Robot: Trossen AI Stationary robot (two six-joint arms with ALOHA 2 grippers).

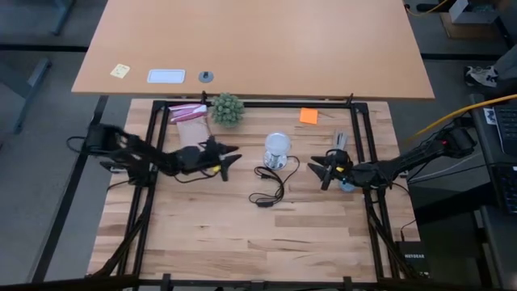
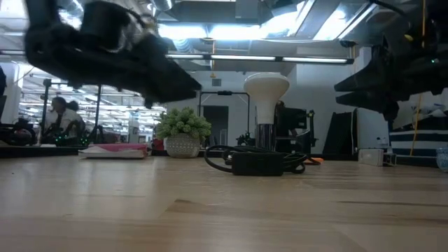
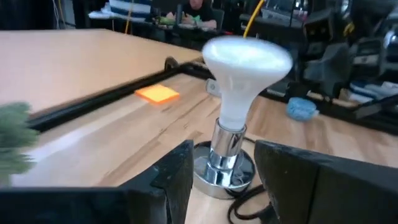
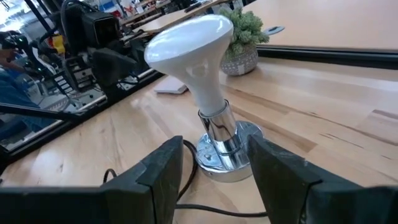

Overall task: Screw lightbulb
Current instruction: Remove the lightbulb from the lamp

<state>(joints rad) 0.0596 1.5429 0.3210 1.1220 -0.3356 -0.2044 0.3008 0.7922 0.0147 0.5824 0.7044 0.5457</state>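
Lightbulb (image 1: 277, 144) upright in socket (image 1: 274, 160) mid-table, seemingly seated; tightness not visible. Left gripper (image 1: 229, 162) and right gripper (image 1: 320, 170) flanking it, apart, both open, holding nothing

Bystanders sitting on the pale wooden surface (image 1: 242, 234)
A small green potted plant (image 1: 227, 108), orange sticky note (image 1: 308, 115) and pink packet (image 1: 189, 112) are lying near its far edge.

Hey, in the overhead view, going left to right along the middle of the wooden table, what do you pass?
Left hand, open → lightbulb standing upright in its silvery socket → right hand, open → small light-blue object under the right arm.
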